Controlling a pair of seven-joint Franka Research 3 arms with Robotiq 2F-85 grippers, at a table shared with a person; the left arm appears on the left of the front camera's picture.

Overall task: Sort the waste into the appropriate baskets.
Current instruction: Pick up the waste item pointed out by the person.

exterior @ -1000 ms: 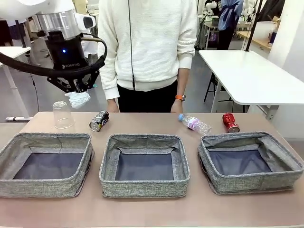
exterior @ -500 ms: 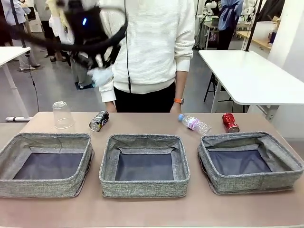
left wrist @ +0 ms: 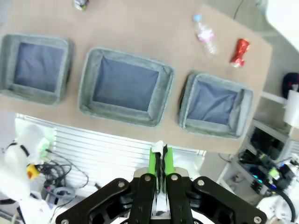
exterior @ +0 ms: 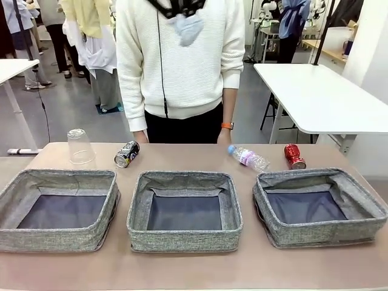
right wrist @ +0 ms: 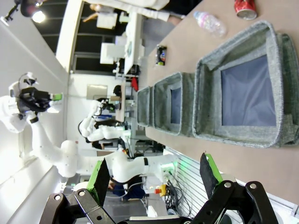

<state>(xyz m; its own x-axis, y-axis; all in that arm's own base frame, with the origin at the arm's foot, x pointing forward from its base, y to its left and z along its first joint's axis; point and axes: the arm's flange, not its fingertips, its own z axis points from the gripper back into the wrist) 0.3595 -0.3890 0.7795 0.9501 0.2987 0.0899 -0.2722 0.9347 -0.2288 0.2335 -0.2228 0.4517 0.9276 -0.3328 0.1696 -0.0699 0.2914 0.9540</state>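
We judge nothing sorted yet: all three baskets [exterior: 138, 209] are empty, and our left tool [left wrist: 160, 156], clamped tight on the one paper ball [exterior: 188, 29], hangs high over the surface [exterior: 182, 267], while the right tool [right wrist: 154, 171] gapes wide, holding nothing. One cup [exterior: 79, 146], one black-silver can [exterior: 126, 154], one bottle [exterior: 249, 158] and one red can [exterior: 294, 156] wait beyond the baskets.

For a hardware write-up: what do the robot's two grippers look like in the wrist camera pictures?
The left gripper and right gripper look alike: black, angular link bodies joined by round silver pins, with slim jaws lined in bright green pads.
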